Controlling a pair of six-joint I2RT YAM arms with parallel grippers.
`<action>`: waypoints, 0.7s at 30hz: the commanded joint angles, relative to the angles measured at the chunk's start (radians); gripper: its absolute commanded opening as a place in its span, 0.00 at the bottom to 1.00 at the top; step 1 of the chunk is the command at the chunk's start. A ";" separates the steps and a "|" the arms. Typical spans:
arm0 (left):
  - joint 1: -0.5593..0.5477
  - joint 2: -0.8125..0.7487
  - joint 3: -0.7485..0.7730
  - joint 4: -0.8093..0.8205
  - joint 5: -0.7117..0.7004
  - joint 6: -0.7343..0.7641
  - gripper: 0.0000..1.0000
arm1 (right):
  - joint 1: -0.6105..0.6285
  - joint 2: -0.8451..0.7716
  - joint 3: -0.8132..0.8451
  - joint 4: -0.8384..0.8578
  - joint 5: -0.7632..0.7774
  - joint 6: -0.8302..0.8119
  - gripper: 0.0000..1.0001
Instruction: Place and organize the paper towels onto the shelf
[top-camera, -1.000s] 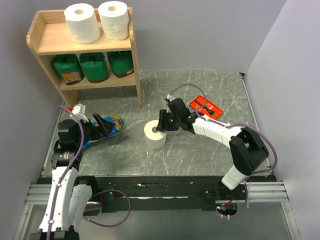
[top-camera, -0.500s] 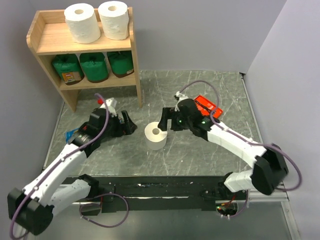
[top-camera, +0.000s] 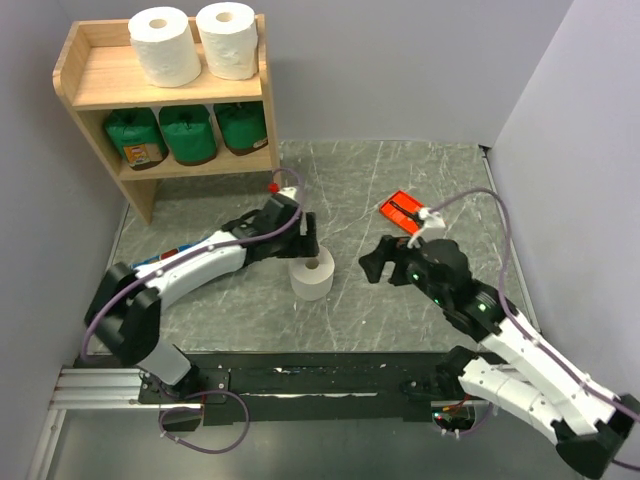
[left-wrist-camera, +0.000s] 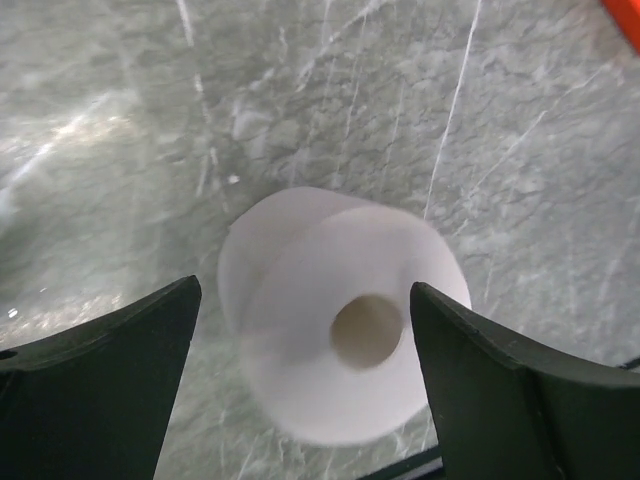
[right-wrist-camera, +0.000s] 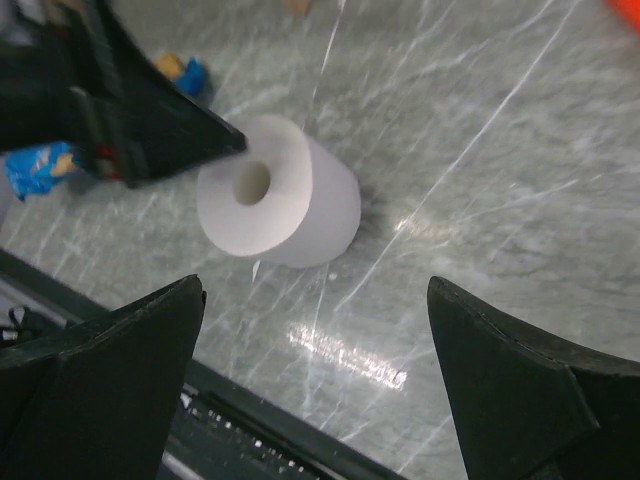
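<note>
One white paper towel roll (top-camera: 313, 274) stands upright on the grey table, its hollow tube facing up. My left gripper (top-camera: 307, 246) hovers over the roll's far side, open. In the left wrist view the roll (left-wrist-camera: 340, 345) sits between its two fingers (left-wrist-camera: 110, 385) with a gap showing on the left. My right gripper (top-camera: 376, 263) is open and empty, a short way right of the roll (right-wrist-camera: 280, 195). Two white rolls (top-camera: 165, 46) stand on the top board of the wooden shelf (top-camera: 100, 85). Three green containers (top-camera: 187, 133) fill the lower tier.
A flat orange-red tray (top-camera: 405, 212) lies behind the right gripper. The blue snack bag (top-camera: 150, 267) lies partly hidden under the left arm and also shows in the right wrist view (right-wrist-camera: 40, 165). The shelf's side panel (top-camera: 277, 170) stands behind the left gripper.
The right gripper opened, let go of the white roll and drew back to the right. The left arm swung from the snack bag across to the roll.
</note>
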 joint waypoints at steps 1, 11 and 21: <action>-0.052 0.079 0.102 -0.068 -0.130 -0.015 0.90 | -0.001 -0.118 -0.060 -0.014 0.129 -0.034 1.00; -0.072 0.056 0.102 -0.099 -0.177 -0.035 0.96 | -0.010 -0.149 -0.084 -0.019 0.141 -0.074 1.00; -0.072 0.003 0.068 -0.084 -0.065 0.000 0.90 | -0.013 -0.088 -0.100 0.024 0.103 -0.086 1.00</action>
